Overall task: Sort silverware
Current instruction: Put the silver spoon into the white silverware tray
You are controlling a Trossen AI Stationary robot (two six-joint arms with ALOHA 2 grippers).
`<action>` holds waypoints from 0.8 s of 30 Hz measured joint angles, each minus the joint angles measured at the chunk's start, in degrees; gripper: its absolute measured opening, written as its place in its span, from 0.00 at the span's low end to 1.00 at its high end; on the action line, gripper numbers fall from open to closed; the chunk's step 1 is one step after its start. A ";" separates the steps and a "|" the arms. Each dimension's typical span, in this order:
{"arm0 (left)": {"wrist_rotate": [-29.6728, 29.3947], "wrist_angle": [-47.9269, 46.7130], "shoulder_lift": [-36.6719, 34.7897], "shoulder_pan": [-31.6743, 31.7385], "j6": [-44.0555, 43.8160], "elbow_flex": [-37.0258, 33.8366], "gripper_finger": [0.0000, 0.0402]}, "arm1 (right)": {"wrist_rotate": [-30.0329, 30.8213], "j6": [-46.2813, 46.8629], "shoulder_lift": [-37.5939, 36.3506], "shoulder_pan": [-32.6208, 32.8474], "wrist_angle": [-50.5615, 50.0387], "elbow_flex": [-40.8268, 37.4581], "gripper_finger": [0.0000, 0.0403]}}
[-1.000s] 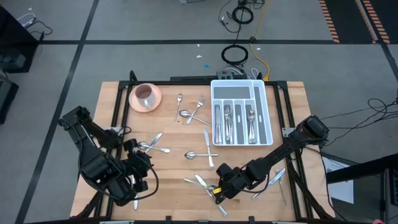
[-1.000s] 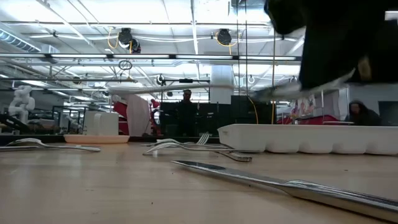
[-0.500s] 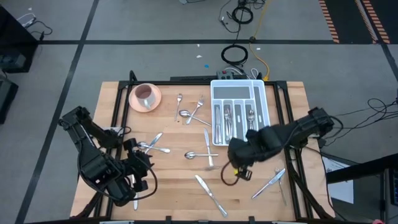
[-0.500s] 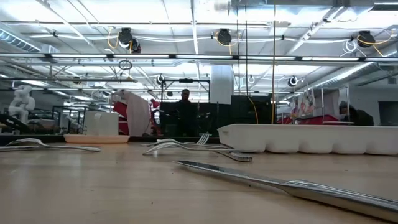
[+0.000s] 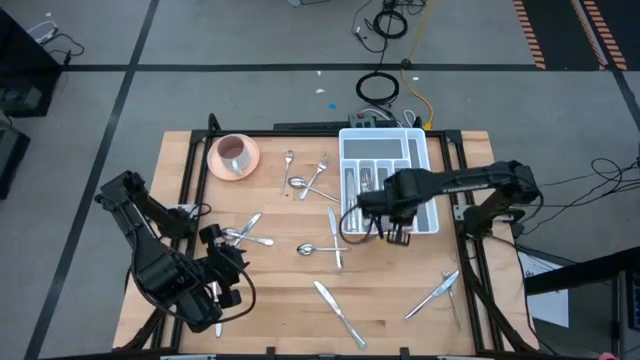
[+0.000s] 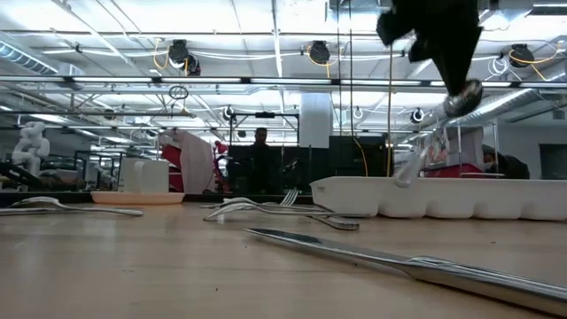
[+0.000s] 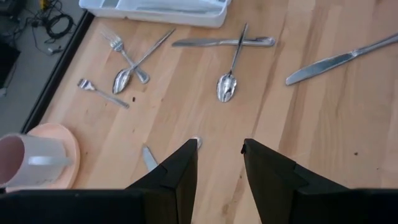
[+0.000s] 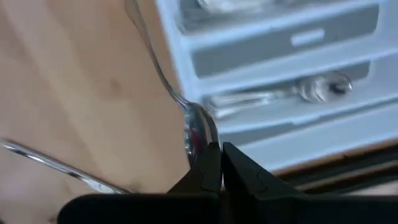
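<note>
Once lifted from the near table, carried far to the white tray point(image 5: 425, 222), right gripper point(image 5: 371, 212) pinching one spoon point(image 8: 194, 127); nearly sorted.

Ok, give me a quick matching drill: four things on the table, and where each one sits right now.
Things:
1. pink plate
2. white tray
3. right gripper
4. left gripper

Places:
A. at the tray's near edge, shut on a spoon
B. far left corner
C. far side, right of middle
D. near left, open, empty

Pairs: 1-B, 2-C, 3-A, 4-D
</note>
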 joint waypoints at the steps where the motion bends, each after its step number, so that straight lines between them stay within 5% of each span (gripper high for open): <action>1: 0.00 0.04 0.00 0.00 -0.55 -0.49 0.34 | -0.01 -1.73 -0.20 -1.17 0.08 -1.50 0.00; 24: 0.35 -1.30 -0.56 5.54 -2.17 -3.31 0.34 | -3.38 -47.57 -1.25 -30.67 0.20 -5.73 0.00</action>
